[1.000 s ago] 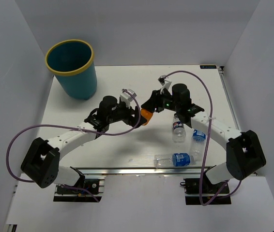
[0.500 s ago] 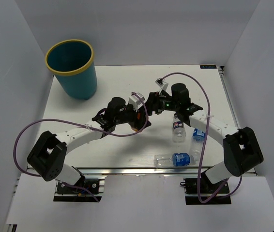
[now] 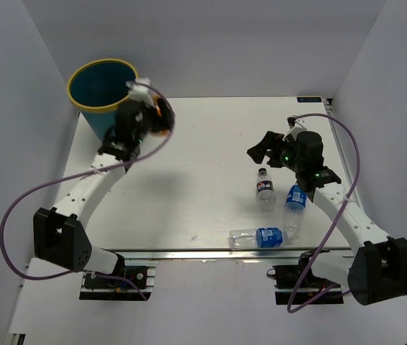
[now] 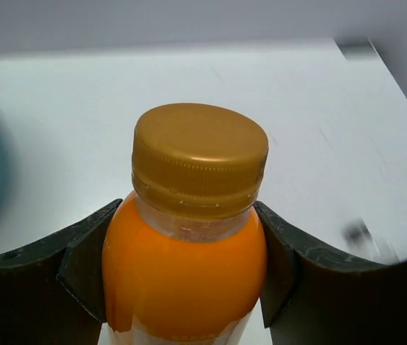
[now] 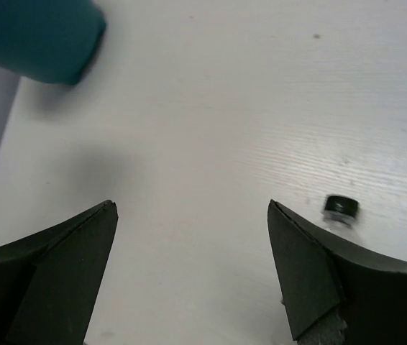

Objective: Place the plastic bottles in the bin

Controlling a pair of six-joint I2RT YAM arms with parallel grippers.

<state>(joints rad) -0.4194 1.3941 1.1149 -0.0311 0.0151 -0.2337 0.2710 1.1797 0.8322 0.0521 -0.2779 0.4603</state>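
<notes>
Left wrist view: left tool (image 3: pixel 153 113) clenched on orange bottle (image 4: pixel 188 237), held just beside bin (image 3: pixel 81 74) rim. Right tool (image 5: pixel 193 244) released, empty. Step: delivery. Next: centre over bin mouth, let go.

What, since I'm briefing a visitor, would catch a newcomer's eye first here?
The left gripper holds an orange bottle with a gold cap, up beside the yellow rim of the teal bin at the far left. The right gripper stands open and empty over the table on the right, near three clear blue-labelled bottles lying there.
</notes>
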